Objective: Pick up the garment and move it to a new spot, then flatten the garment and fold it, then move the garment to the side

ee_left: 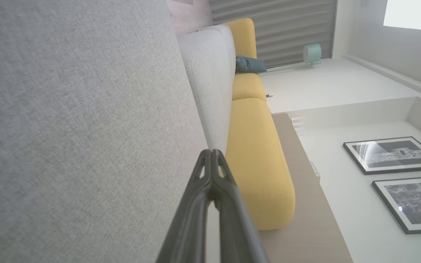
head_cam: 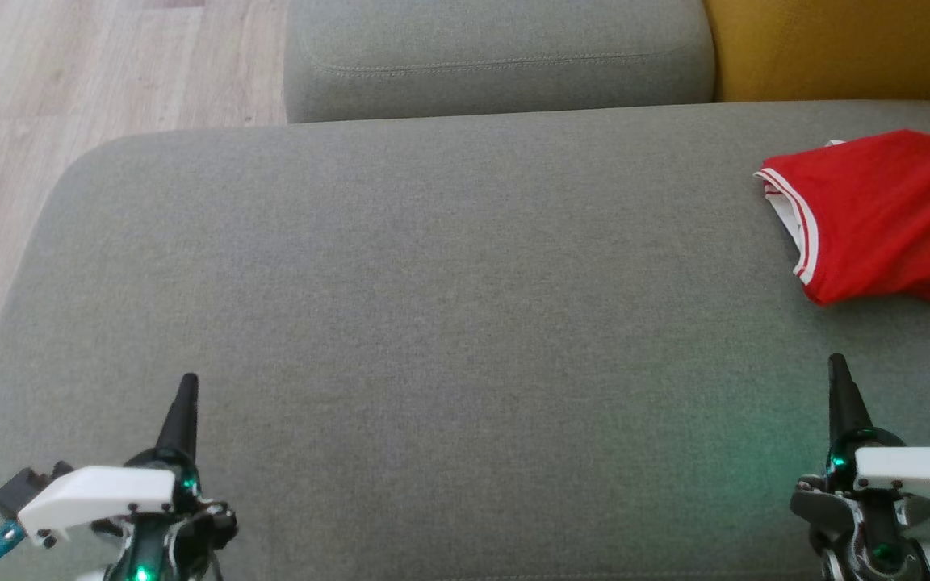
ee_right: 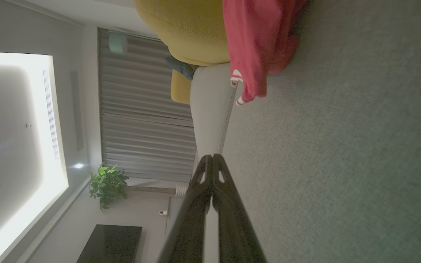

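Red T-shirt (head_cam: 885,218): soft knit with white-striped rib trim, loosely bunched and wrinkled. It lies on the right side of the grey sofa seat (head_cam: 433,323) and runs off the head view's right edge. The seat is flat with rounded corners, in a coarse woven fabric. Behind it are a grey back cushion (head_cam: 497,56) with a stitched seam and a mustard yellow cushion (head_cam: 836,48). Pale wood-plank floor (head_cam: 69,81) on the left.

Left gripper (head_cam: 188,381) has its dark tapered fingers pressed together, holding nothing, low over the seat. Right gripper (head_cam: 836,363) is likewise closed and empty, short of the shirt and not touching it.

Room: ribbed blinds (ee_right: 144,120), potted plant (ee_right: 108,184), framed pictures (ee_left: 393,155).
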